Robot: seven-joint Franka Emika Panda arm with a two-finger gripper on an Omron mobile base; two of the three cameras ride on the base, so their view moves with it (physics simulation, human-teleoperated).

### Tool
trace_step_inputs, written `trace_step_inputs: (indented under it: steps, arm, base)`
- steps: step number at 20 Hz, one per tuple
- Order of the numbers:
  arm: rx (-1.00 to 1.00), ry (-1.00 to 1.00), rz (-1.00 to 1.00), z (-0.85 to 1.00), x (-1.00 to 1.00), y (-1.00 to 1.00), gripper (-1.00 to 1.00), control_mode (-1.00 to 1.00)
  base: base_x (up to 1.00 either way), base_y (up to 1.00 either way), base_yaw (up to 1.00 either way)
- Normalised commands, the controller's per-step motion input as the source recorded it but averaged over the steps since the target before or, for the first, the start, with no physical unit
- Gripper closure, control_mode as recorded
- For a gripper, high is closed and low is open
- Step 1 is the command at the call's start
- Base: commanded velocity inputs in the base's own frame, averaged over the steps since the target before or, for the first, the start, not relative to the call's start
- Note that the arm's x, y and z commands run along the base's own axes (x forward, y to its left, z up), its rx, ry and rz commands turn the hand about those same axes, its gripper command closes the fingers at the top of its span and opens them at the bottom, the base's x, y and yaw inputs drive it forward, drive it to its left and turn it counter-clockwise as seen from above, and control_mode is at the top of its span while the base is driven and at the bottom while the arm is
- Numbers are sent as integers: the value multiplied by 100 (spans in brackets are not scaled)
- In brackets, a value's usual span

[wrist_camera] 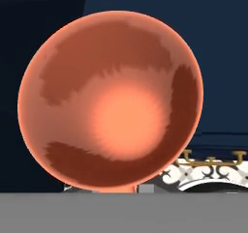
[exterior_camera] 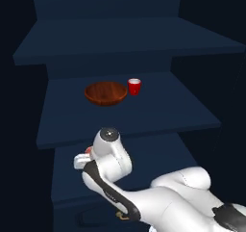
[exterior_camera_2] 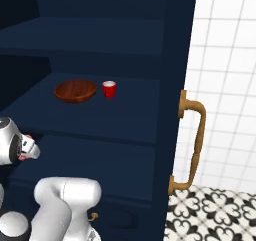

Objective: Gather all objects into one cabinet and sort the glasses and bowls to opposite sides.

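While gripper (exterior_camera: 88,152) clamps salmon cup (wrist_camera: 110,99) — bowl (exterior_camera: 106,92), red cup (exterior_camera: 134,86) shelved.

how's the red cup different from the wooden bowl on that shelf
The red cup is small and narrow; the wooden bowl is much wider. The cup stands taller than it is wide, while the bowl is shallow and low. The cup is glossy red with a white inside; the bowl is reddish-brown with wood grain. Both sit upright, close together on the same shelf of the navy cabinet, the cup to the bowl's right.
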Motion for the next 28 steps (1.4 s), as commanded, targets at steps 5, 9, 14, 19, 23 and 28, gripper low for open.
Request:
trace_step_inputs:
  steps: [5, 9, 14, 19, 23, 28]
  arm:
    - [-1, -17, 0, 100, -20, -3, 100, -100]
    - [-1, -20, 0, 100, 0, 0, 100, -100]
    - [0, -11, 0, 100, 0, 0, 100, -100]
    - [0, 0, 0, 53, 23, 20, 100, -100]
    - [0, 0, 0, 12, 43, 7, 100, -100]
    - [0, 0, 0, -10, 32, 16, 100, -100]
  base:
    - [0, 0, 0]
    - [0, 0, 0]
    - [0, 0, 0]
    - [0, 0, 0]
    - [0, 0, 0]
    - [0, 0, 0]
